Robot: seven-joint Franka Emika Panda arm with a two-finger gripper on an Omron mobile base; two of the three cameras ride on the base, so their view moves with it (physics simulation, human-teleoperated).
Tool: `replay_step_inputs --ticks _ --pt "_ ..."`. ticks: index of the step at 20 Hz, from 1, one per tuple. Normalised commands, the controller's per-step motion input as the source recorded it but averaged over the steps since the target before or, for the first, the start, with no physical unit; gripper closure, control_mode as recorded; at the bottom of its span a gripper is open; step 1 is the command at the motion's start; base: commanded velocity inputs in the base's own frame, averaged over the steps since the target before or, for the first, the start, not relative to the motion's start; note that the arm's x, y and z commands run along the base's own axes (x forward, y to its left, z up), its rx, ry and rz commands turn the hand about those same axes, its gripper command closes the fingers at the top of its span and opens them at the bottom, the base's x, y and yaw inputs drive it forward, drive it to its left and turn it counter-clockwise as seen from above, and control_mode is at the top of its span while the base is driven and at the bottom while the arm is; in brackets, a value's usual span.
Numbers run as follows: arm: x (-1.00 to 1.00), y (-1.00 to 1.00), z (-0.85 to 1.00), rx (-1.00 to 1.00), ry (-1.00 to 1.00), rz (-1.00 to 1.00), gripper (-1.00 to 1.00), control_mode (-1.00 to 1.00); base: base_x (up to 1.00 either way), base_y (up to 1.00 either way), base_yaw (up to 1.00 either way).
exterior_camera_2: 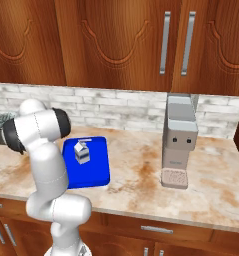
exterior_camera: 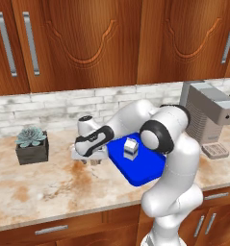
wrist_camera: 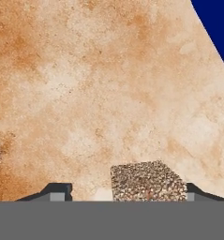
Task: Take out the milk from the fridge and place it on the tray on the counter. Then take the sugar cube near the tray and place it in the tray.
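The sugar cube (wrist_camera: 147, 182), tan and speckled, lies on the counter (wrist_camera: 85, 93) between my fingertips. My gripper (wrist_camera: 127, 194) is open around it: the right fingertip (wrist_camera: 197, 193) stands close beside the cube, and the left fingertip is a clear gap away. From the left base view, the gripper (exterior_camera: 92, 162) points down at the counter (exterior_camera: 49, 187), just left of the blue tray (exterior_camera: 138, 173). The milk (exterior_camera: 131, 148) stands upright on the tray. The right base view also has the milk (exterior_camera_2: 81, 151) on the tray (exterior_camera_2: 93, 172). The fridge is out of view.
A potted succulent (exterior_camera: 32, 144) sits at the left of the counter. A grey coffee machine (exterior_camera: 210, 115) stands at the right, against the brick backsplash. Wooden cabinets hang above. A corner of the tray (wrist_camera: 219, 23) lies to the upper right of the cube.
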Motion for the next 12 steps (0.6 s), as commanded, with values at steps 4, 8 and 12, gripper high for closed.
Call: replay_step_inputs --ticks 4,8,12 --pt "0.09 0.00 -0.27 0.00 0.00 -0.04 1.00 -1.00 0.00 0.00 0.00" --pt "0.06 0.00 -0.22 0.00 0.00 -0.03 1.00 -1.00 0.00 0.00 0.00" --pt "-0.05 0.00 -0.03 0.00 0.00 0.00 1.00 -1.00 0.00 0.00 0.00"
